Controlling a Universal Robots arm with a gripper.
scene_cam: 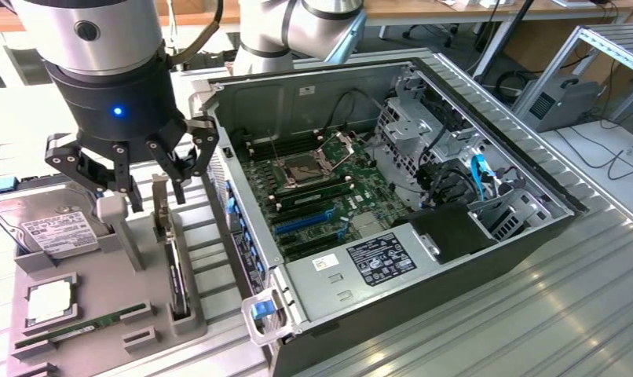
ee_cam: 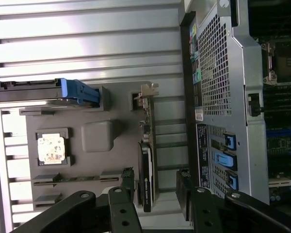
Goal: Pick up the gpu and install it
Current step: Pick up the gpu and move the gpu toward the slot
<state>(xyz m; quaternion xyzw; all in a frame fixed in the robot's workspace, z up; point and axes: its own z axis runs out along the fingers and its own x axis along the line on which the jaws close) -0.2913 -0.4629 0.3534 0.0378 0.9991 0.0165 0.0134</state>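
Note:
The gpu (scene_cam: 173, 251) is a thin dark card standing on edge in a slot of the grey holder tray (scene_cam: 138, 322), to the exterior view's left of the open computer case (scene_cam: 400, 196). In the wrist view the gpu (ee_cam: 146, 170) appears edge-on, its silver bracket (ee_cam: 146, 93) at the far end. My gripper (scene_cam: 154, 184) hangs just above the card's upper end and is open. In the wrist view the gripper (ee_cam: 155, 187) has one black finger on each side of the card, both apart from it and gripping nothing.
The tray also holds a silver hard drive (scene_cam: 49, 228), a CPU (scene_cam: 49, 302) and a green RAM stick (scene_cam: 81, 326). The case lies open with its motherboard (scene_cam: 316, 196) and blue slots exposed. Its wall stands close beside the tray. Ribbed metal tabletop (scene_cam: 526, 314) surrounds everything.

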